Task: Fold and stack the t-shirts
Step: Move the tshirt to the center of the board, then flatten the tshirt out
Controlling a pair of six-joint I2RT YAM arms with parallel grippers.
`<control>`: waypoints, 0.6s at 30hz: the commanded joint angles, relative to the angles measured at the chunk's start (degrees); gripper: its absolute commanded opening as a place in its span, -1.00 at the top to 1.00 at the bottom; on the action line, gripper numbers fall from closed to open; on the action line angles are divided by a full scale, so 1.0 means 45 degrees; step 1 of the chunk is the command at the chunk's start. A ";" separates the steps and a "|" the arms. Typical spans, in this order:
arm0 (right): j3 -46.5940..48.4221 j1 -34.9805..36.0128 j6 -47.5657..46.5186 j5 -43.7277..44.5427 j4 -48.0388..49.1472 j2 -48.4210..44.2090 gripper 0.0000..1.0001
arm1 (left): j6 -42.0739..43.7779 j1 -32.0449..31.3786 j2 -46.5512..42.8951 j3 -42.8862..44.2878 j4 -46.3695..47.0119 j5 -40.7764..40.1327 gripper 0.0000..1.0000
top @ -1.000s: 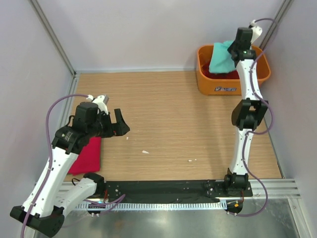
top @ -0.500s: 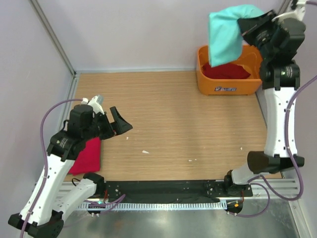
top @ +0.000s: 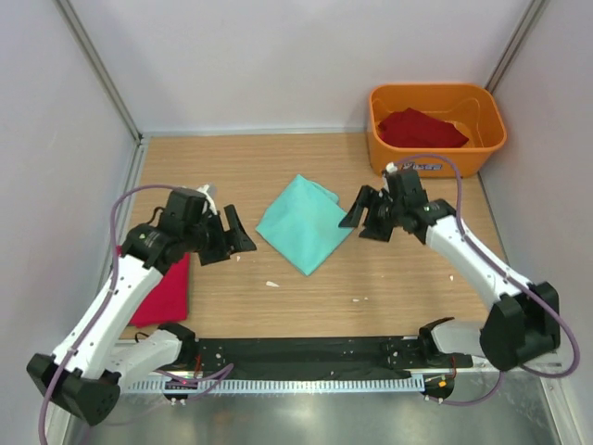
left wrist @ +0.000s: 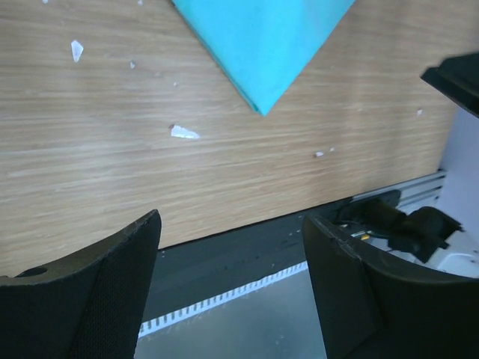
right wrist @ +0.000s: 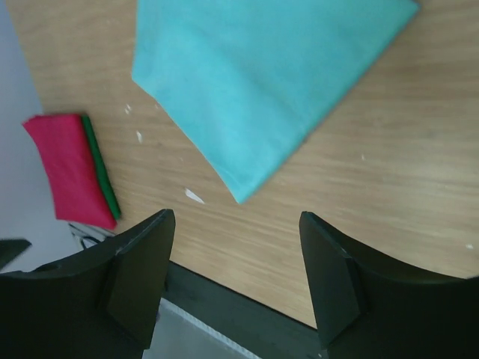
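Lying flat mid-surface (top: 306, 167), the mint-green t-shirt (top: 304, 222) sits between the left end effector (top: 236, 239) and right end effector (top: 358, 224), both spread wide and empty, one crumpled red t-shirt (top: 422, 128) in the orange tub (top: 435, 159), a folded red t-shirt (top: 165, 287) at far left.

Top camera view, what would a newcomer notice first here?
The mint-green t-shirt lies flat like a diamond in the middle of the wooden table, with the open left tool and the open right tool close on either side of it. Next come the orange tub in the far right corner, holding a deep red t-shirt, and a folded red t-shirt at the table's near left edge.
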 commanded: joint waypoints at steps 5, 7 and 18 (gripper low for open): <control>-0.3171 0.1928 -0.1336 0.0678 0.1628 -0.2623 0.00 | -0.0048 -0.0962 0.2245 -0.1398 0.2552 0.0359 -0.32; -0.3914 0.1948 -0.1395 0.0834 0.2510 -0.2487 0.05 | -0.0068 -0.1079 0.3413 -0.1632 0.3473 0.0830 -0.28; -0.1046 0.0623 -0.2548 0.3472 0.2964 0.2317 -0.18 | 0.1612 -0.0126 0.9394 0.2386 0.3949 -0.0926 -0.47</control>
